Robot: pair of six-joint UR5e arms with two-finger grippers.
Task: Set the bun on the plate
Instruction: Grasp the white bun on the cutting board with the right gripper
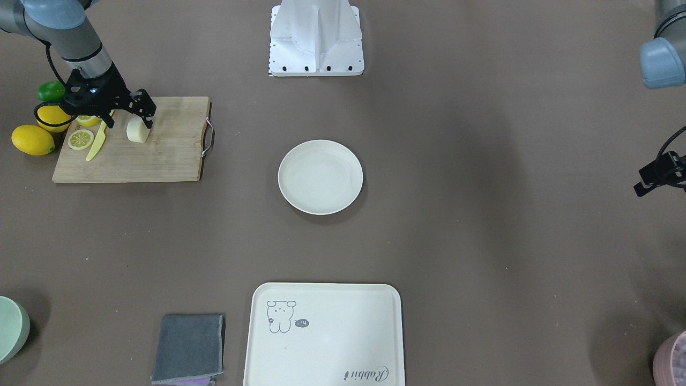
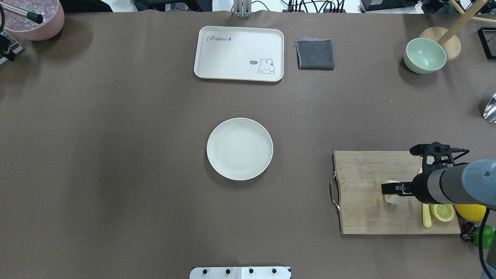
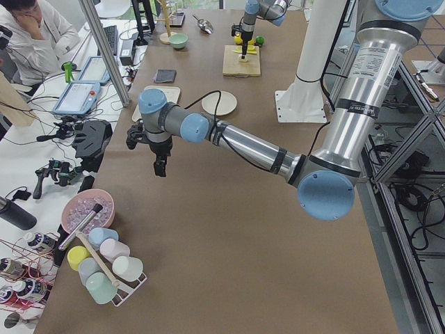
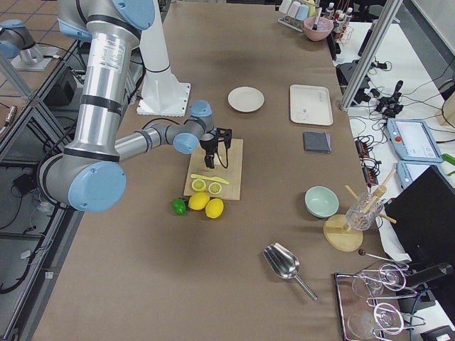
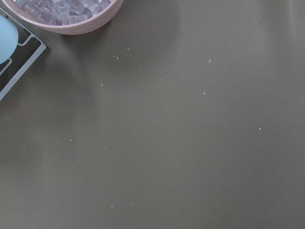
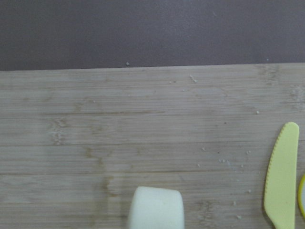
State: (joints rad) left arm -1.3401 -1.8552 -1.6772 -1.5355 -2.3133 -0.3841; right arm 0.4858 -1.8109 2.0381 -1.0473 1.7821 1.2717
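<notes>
Cream, smooth bun [image 1: 138,131] on grained wooden board [image 1: 161,155] — right end effector [image 1: 129,125] above, spread wide, empty.

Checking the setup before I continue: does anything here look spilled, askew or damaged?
Nothing stands out. The bun sits on the cutting board by the right claw. The plate is bare and unbroken. Only a few crumbs dot the board near the yellow knife.

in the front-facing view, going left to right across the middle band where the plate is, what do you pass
whole lemon → lemon slice → bun → board's metal handle → plate. The knife and the right arm's jaws overlap these, so they are left out.
</notes>
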